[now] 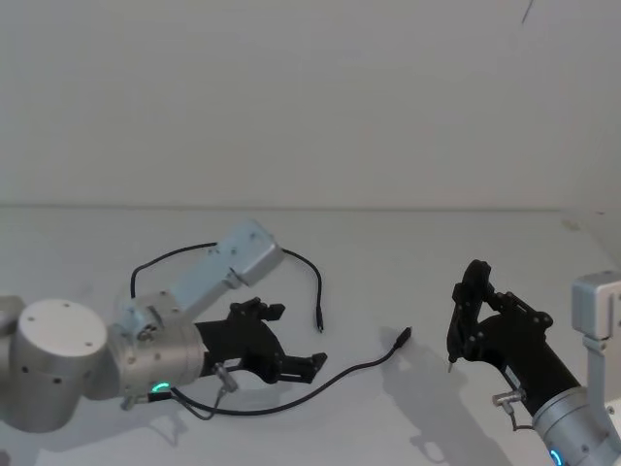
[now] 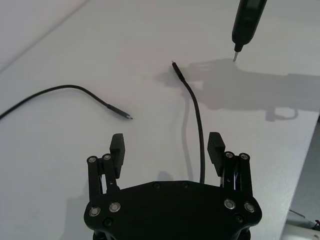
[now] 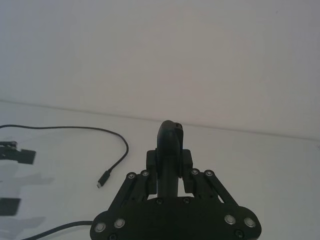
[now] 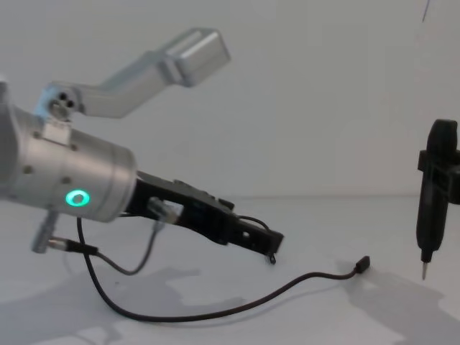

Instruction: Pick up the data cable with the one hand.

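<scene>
We see the data cable (image 2: 200, 135) lying loose on the white desk (image 1: 437, 252), its two plugs apart from each other. One stretch of it runs between the spread, empty jaws of the left gripper (image 1: 289, 340), closer to one jaw than the other. The right gripper (image 1: 453, 351) hangs over the desk's right side, jaws clenched on a black screwdriver-like tool, its pointed tip near one of the plugs.
</scene>
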Motion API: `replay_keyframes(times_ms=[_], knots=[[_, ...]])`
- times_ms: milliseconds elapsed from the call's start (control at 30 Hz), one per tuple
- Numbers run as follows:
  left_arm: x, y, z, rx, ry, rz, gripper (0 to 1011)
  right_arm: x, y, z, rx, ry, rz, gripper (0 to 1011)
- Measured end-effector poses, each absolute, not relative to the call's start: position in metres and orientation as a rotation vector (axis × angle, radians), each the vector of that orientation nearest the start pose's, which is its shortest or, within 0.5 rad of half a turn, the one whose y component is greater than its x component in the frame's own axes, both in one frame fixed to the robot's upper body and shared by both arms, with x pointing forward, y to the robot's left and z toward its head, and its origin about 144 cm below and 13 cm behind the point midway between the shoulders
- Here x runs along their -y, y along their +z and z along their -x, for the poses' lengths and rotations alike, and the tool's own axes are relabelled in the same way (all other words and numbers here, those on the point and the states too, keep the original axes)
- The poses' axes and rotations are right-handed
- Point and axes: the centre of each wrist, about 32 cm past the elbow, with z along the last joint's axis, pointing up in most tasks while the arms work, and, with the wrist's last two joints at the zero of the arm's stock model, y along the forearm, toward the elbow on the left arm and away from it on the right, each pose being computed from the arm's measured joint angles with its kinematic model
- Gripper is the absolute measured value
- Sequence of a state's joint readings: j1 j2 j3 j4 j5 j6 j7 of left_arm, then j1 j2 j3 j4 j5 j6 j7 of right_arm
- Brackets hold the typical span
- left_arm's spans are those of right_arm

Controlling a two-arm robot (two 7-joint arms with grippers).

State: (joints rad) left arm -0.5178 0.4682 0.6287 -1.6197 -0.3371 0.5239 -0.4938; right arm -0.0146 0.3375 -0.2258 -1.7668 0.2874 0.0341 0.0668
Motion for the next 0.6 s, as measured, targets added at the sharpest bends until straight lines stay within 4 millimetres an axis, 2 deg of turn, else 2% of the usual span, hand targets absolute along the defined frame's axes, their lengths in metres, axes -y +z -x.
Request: replay_keyframes(times_ms=[600], knots=[[-0.139, 1.259, -0.546, -0.04, 0.595, -0.532, 1001, 0.237, 1.189, -0.443, 0.075, -1.229, -0.026, 279]])
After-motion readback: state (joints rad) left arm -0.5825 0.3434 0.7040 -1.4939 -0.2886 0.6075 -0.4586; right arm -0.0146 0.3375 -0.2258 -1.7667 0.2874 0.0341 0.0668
